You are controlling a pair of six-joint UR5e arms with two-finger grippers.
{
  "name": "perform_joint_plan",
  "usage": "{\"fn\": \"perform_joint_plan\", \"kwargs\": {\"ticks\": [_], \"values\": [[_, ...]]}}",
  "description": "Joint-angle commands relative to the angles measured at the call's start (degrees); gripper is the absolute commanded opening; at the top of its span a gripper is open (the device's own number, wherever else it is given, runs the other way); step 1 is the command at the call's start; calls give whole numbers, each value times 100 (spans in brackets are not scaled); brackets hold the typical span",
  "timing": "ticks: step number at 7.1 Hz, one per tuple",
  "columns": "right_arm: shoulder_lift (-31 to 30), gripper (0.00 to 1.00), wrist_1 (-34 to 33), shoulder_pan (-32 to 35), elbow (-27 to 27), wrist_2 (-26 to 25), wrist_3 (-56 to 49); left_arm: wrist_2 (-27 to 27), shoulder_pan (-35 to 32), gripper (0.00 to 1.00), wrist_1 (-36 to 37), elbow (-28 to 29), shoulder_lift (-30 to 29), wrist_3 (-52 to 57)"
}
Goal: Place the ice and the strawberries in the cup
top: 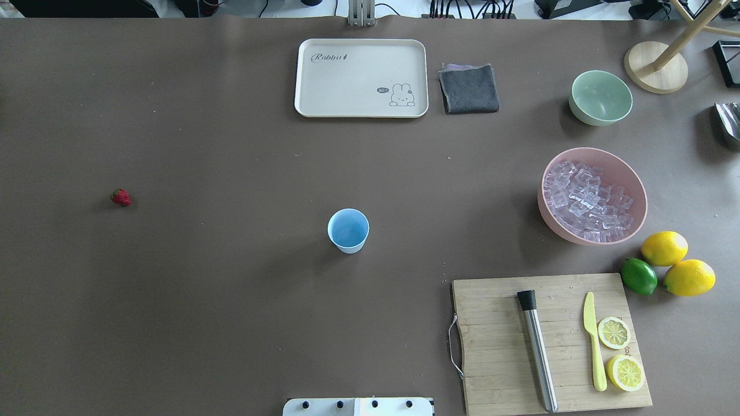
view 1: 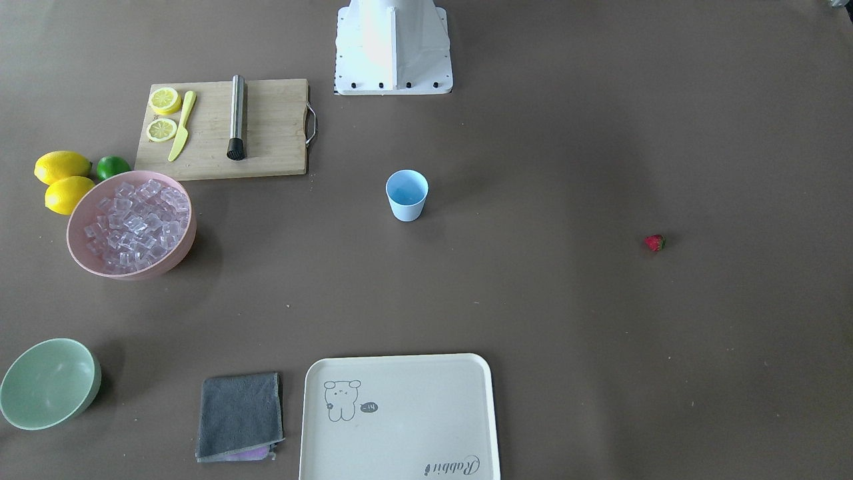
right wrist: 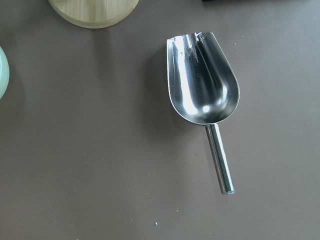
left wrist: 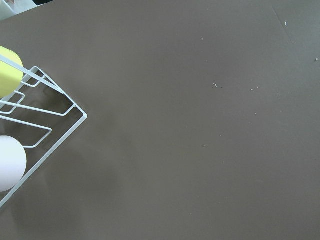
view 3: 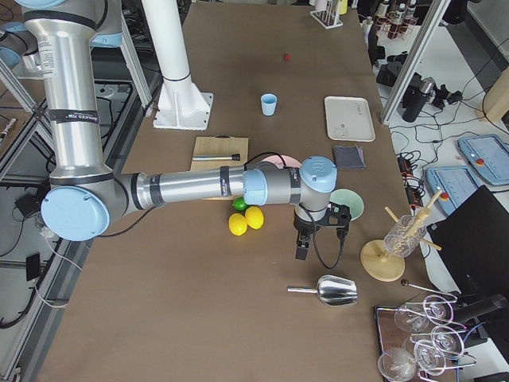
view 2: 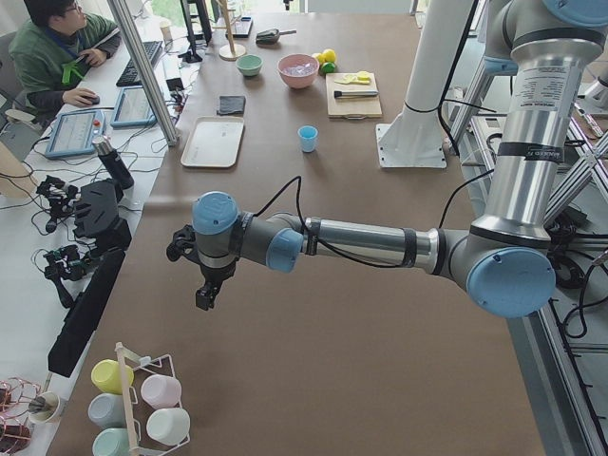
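Observation:
The light blue cup [top: 348, 230] stands upright and looks empty mid-table; it also shows in the front view [view 1: 406, 195]. The ice [top: 587, 202] fills a pink bowl [top: 563, 233] at the overhead view's right. One small red strawberry [top: 121, 197] lies alone far to the left. My left gripper [view 2: 204, 296] hangs over the table's left end, far from the cup. My right gripper [view 3: 302, 253] hangs over the right end, near a metal scoop [right wrist: 202, 85]. I cannot tell whether either gripper is open or shut.
A cutting board [top: 497, 346] holds a muddler [top: 537, 352], a yellow knife and lemon halves. Two lemons and a lime [top: 639, 276] lie beside it. A green bowl [top: 601, 97], grey cloth [top: 469, 88] and cream tray [top: 361, 78] line the far edge. A wire cup rack [left wrist: 40, 115] stands under the left wrist.

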Motion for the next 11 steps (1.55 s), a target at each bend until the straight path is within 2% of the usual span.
{"fn": "perform_joint_plan", "kwargs": {"ticks": [1, 11], "values": [[0, 100, 0, 2, 9, 2, 0, 4, 2, 98, 0, 2, 0, 0], [0, 100, -9, 2, 27, 2, 0, 162, 46, 98, 9, 28, -61, 0]]}}
